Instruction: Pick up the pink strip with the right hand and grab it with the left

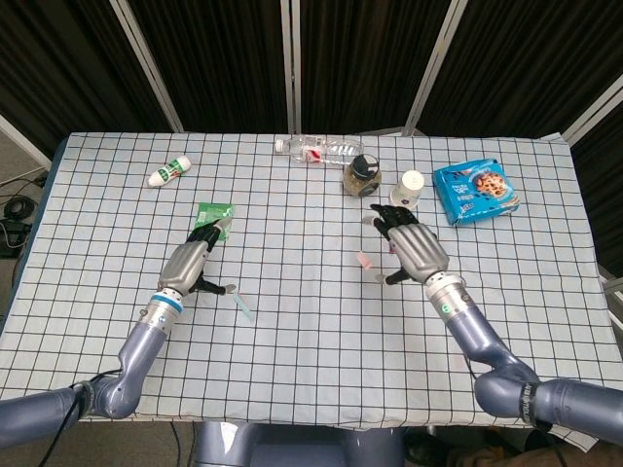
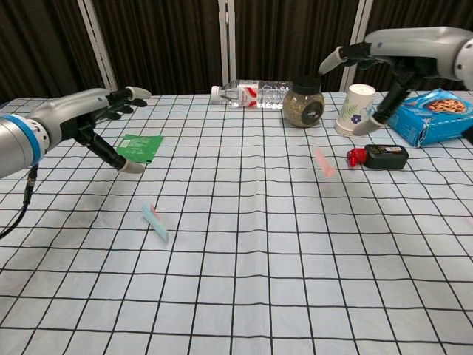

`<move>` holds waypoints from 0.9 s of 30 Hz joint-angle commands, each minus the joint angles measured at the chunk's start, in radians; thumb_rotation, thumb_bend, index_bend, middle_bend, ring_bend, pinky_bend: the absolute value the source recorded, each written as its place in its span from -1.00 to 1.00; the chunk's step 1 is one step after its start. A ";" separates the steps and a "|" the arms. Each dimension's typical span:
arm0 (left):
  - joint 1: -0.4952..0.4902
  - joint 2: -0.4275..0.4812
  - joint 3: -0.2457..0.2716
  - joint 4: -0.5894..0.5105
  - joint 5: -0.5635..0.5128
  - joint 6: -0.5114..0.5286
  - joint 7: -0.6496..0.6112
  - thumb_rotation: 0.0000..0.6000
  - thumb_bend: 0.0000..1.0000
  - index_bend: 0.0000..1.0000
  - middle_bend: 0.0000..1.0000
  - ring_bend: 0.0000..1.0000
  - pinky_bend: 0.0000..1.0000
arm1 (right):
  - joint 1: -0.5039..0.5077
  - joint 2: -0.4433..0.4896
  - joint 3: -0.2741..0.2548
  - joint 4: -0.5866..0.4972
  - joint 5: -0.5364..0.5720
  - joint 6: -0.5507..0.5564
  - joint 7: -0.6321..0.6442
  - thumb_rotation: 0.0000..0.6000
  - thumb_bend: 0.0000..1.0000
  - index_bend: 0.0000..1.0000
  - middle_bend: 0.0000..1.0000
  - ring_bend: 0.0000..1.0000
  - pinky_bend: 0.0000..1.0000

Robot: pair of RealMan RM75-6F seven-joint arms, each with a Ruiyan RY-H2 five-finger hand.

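As I look down from the head camera, a table [image 1: 88,292] covered in a white cloth with a black grid fills the view. Near the far left corner lies a small white bottle [image 1: 168,172] with a green label, on its side. Nearer the table's middle, on the left half, a flat green packet [image 1: 212,216] lies on the cloth.

My left hand [image 1: 185,267] hovers just on the near side of that packet, fingers spread wide, holding nothing. Just to its right, toward the near edge, a short pale blue strip piece [image 1: 243,305] lies loose, touching neither hand.

Along the far edge, near its middle, a clear water bottle [image 1: 319,149] lies on its side. Right of it stand a glass jar [image 1: 362,176] with a dark lid and a white paper cup [image 1: 407,189].

The pink strip [image 1: 368,264] sits right of the table's centre, just left of my right hand and apart from it. It is blurred in the chest view, so I cannot tell whether it rests on the cloth.

My right hand [image 1: 414,251] is wide too, fingers splayed and gripping nothing. In the chest view a small red and black device [image 2: 378,156] lies right of the pink strip. A blue cookie box [image 1: 475,192] lies towards the far right corner.
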 commanded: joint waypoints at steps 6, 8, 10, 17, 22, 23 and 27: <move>0.101 0.131 0.032 -0.045 0.100 0.146 0.008 1.00 -1.00 -1.00 -1.00 -1.00 -1.00 | -0.186 0.135 -0.100 0.026 -0.271 0.205 0.078 1.00 -1.00 -0.97 -1.00 -1.00 -1.00; 0.135 0.167 0.051 -0.056 0.136 0.193 0.013 1.00 -1.00 -1.00 -1.00 -1.00 -1.00 | -0.227 0.151 -0.121 0.046 -0.323 0.260 0.094 1.00 -1.00 -0.96 -1.00 -1.00 -1.00; 0.167 0.198 0.075 -0.060 0.172 0.235 0.027 1.00 -1.00 -1.00 -1.00 -1.00 -1.00 | -0.263 0.163 -0.136 0.065 -0.363 0.304 0.118 1.00 -1.00 -0.95 -1.00 -1.00 -1.00; 0.282 0.262 0.134 -0.076 0.250 0.389 0.044 1.00 -1.00 -1.00 -1.00 -1.00 -1.00 | -0.363 0.193 -0.175 0.086 -0.426 0.413 0.155 1.00 -1.00 -0.94 -1.00 -1.00 -1.00; 0.424 0.336 0.209 -0.124 0.301 0.528 0.004 1.00 -1.00 -1.00 -1.00 -1.00 -1.00 | -0.495 0.204 -0.219 0.038 -0.441 0.548 0.072 1.00 -1.00 -0.94 -1.00 -1.00 -1.00; 0.436 0.343 0.215 -0.129 0.306 0.537 -0.001 1.00 -1.00 -1.00 -1.00 -1.00 -1.00 | -0.505 0.200 -0.220 0.032 -0.436 0.555 0.066 1.00 -1.00 -0.94 -1.00 -1.00 -1.00; 0.477 0.371 0.231 -0.158 0.322 0.555 -0.034 1.00 -1.00 -1.00 -1.00 -1.00 -1.00 | -0.544 0.179 -0.214 0.031 -0.421 0.579 0.051 1.00 -1.00 -0.92 -1.00 -1.00 -1.00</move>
